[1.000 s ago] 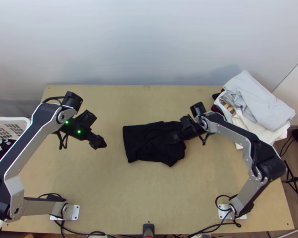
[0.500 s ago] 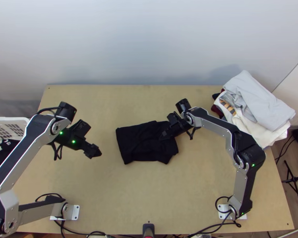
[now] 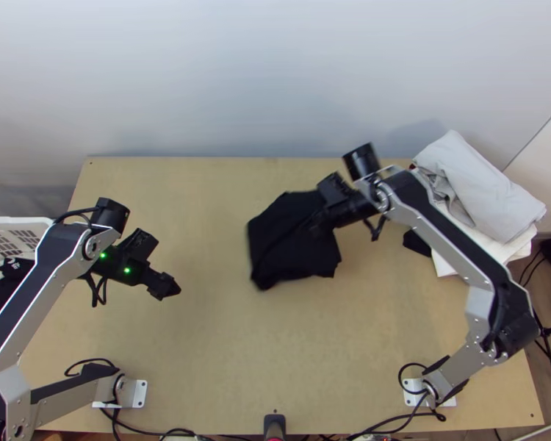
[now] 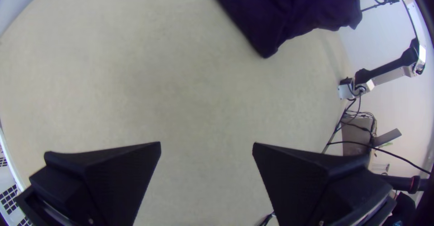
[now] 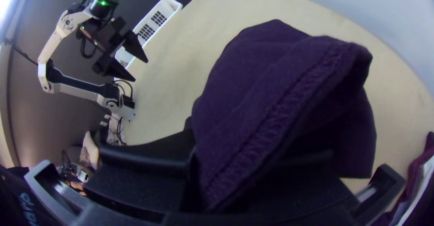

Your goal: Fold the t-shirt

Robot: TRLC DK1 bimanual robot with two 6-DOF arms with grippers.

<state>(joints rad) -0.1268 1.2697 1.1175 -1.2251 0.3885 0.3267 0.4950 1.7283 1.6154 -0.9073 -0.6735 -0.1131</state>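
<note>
A: Pale table [image 3: 202, 353]; shirt [image 3: 290, 246] over its middle, partly folded, right gripper [image 3: 318, 223] clenched on it
B: Left gripper [image 4: 206, 145] agape, bare. One-sided hold (far side unbraced) could let the folds slump open

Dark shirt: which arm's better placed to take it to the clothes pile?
Right, likely. The right gripper holds the dark shirt, and the clothes pile lies on that side. The left gripper stands open, away from both.
</note>
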